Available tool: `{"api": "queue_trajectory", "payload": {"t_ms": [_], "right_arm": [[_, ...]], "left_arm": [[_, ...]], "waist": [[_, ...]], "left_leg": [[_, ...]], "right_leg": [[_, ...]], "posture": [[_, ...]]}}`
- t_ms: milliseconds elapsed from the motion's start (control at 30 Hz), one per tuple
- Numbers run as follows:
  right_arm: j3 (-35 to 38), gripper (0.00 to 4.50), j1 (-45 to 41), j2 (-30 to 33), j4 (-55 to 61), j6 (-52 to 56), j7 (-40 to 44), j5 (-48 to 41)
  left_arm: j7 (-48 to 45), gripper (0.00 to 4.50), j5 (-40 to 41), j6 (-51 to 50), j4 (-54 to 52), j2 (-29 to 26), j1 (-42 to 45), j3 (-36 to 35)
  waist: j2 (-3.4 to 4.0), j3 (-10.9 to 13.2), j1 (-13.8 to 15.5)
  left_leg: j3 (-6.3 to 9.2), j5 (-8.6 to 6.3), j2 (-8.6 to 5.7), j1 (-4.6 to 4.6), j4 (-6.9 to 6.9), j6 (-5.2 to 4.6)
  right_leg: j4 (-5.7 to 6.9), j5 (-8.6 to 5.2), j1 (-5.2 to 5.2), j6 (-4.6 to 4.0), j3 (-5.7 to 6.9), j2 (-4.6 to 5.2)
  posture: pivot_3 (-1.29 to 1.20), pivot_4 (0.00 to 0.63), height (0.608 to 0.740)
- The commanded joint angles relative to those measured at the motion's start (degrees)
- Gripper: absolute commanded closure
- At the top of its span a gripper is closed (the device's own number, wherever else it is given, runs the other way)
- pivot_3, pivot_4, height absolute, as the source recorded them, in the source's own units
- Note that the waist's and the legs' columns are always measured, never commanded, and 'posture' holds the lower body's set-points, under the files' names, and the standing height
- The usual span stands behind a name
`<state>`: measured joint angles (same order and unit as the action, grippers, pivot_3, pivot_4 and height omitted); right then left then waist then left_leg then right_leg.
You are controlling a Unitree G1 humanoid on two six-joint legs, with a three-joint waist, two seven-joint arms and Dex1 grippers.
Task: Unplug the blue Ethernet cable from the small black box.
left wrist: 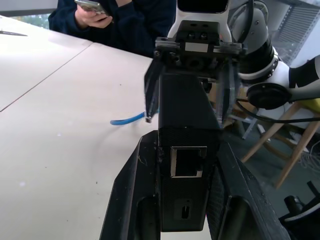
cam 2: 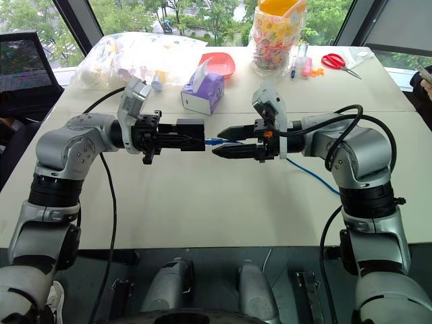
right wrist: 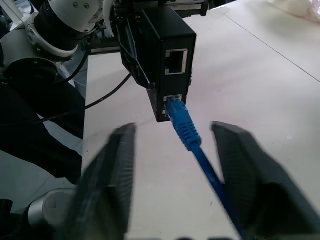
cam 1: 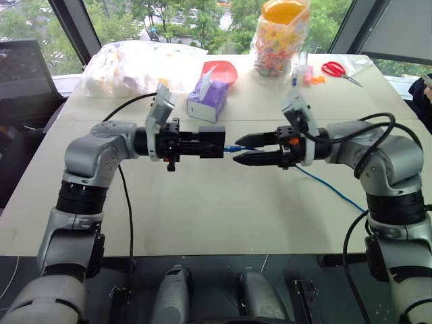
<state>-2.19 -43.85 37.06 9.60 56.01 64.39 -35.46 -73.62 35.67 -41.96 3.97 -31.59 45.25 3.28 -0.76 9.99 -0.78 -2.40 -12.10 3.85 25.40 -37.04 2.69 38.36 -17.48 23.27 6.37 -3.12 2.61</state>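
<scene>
Your counter [cam 1: 202, 223] is the broad pale surface under both arms, with clutter along its far edge: a clear bag of small items [cam 1: 135, 64], a jar of colourful pieces [cam 1: 278, 40], a purple tissue box [cam 1: 208, 98], a red bowl [cam 1: 223, 69] and red scissors [cam 1: 337, 69]. A person [left wrist: 120, 20] sits at the right-hand end holding a phone.

Both arms are raised above the counter and face each other. Your left end effector [cam 1: 202, 144] is clenched on the small black box [cam 1: 212, 142], holding it in the air by its sides with the ports facing the other arm. Your right end effector [cam 1: 251, 149] is released, with its fingers [right wrist: 107, 175] either side of the blue Ethernet cable [right wrist: 187, 130] but touching neither boot nor cord. The plug looks still seated in the lower port; the upper port is empty. The cord trails back past the right arm and down onto the counter [cam 1: 331, 189].

Watch for these, in my judgement:
- If you close on the thin cord rather than the boot, the fingers may slip along it, or strain it.
- Pulling without the latch tab pressed may drag the box out of the left grip.
- Pulling off the port's axis could jam the plug.
</scene>
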Motion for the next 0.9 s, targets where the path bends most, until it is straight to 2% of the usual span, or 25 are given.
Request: {"api": "queue_trajectory", "payload": {"t_ms": [33, 533, 633, 700, 900], "right_arm": [[0.4, 2.42, -2.0, -0.4, 0.1, 1.3, 0.5, -3.1], [-1.7, 2.42, -3.0, -0.6, -0.2, 2.0, 0.3, -4.7], [-1.8, 3.36, -3.1, -0.5, -0.3, 1.9, 0.5, -4.6], [-1.8, 4.37, -3.1, -0.3, -0.3, 1.9, 0.6, -4.6], [-1.7, 4.47, -3.2, -0.1, -0.2, 2.1, 0.5, -4.8]], "left_arm": [[-0.1, 3.98, 1.5, -0.2, -2.6, -0.4, 0.7, -1.2], [0.4, 3.98, 2.1, -0.2, -3.4, -0.2, 0.3, -1.2], [0.2, 3.98, 1.9, 0.0, -3.8, -0.5, -0.3, -0.9], [0.1, 3.98, 1.8, 0.2, -4.0, -0.6, -0.5, -0.8], [-0.9, 3.98, 0.1, 2.4, -3.8, -1.1, -1.1, 0.5]], "waist": [[0.00, 0.0, 0.0], [0.00, 0.0, 0.0], [0.00, 0.0, 0.0], [0.00, 0.0, 0.0], [0.00, 0.0, 0.0]], "left_leg": [[0.00, 0.00, 0.00, 0.00, 0.00, 0.00], [0.00, 0.00, 0.00, 0.00, 0.00, 0.00], [0.00, 0.00, 0.00, 0.00, 0.00, 0.00], [0.00, 0.00, 0.00, 0.00, 0.01, 0.00], [0.00, 0.00, 0.00, 0.00, 0.01, 0.00]], "right_leg": [[0.00, 0.00, 0.00, 0.00, 0.00, 0.00], [0.00, 0.00, 0.01, 0.00, 0.00, 0.00], [0.00, 0.00, 0.01, 0.00, 0.00, 0.00], [0.00, 0.00, 0.01, 0.00, 0.00, 0.00], [0.00, 0.00, 0.01, 0.00, 0.00, 0.00]], "posture": [[0.00, 0.150, 0.735], [0.00, 0.150, 0.735], [0.00, 0.150, 0.735], [0.00, 0.150, 0.735], [0.00, 0.150, 0.735]]}}
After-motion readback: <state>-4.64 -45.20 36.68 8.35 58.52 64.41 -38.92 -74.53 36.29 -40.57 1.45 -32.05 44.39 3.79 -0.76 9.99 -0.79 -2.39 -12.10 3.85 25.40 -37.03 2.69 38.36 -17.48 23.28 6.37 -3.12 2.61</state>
